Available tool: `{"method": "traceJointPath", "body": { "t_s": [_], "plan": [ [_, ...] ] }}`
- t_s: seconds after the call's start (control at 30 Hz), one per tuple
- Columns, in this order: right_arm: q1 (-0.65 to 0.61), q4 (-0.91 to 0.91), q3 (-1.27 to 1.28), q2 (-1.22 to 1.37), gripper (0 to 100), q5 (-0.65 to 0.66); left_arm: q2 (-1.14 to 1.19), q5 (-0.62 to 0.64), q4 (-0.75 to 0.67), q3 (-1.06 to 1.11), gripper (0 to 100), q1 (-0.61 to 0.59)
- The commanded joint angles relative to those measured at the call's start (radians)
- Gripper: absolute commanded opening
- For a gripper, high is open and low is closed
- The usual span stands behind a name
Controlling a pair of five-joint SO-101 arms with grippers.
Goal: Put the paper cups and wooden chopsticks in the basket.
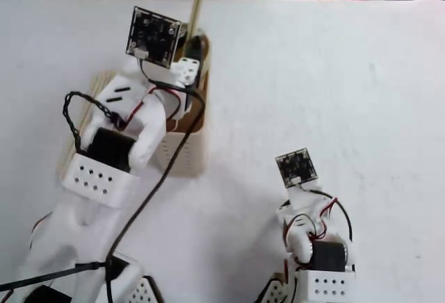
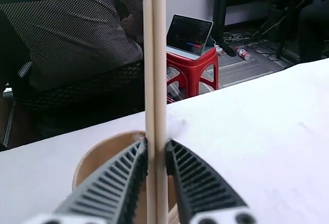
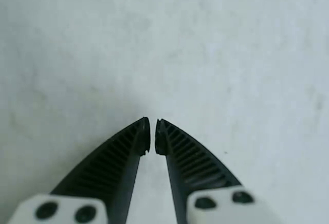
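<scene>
The chopsticks [image 2: 154,54] are pale bare wood, smooth and matt. The left gripper [image 2: 156,154] has fingers [image 2: 123,178] of dark matt plastic, ribbed on the inner faces, set on white plastic bases; the right gripper [image 3: 152,131] is made the same. The cup [image 2: 100,154] looks like brown matt paper. The table [image 3: 216,39] is white, matt and faintly mottled. The basket [image 1: 193,157] wall is pale beige and perforated, its material unclear. The arm shells [image 1: 97,178] are smooth white plastic.
</scene>
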Motion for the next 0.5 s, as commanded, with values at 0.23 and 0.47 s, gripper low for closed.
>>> {"method": "traceJointPath", "body": {
  "t_s": [0.23,0.47],
  "plan": [
    [0.005,0.007,0.009,-0.007,3.5,0.008,-0.025,0.005,0.066,-0.006,3,-0.015],
    [0.005,0.007,0.009,-0.007,3.5,0.008,-0.025,0.005,0.066,-0.011,3,-0.015]
  ]
}}
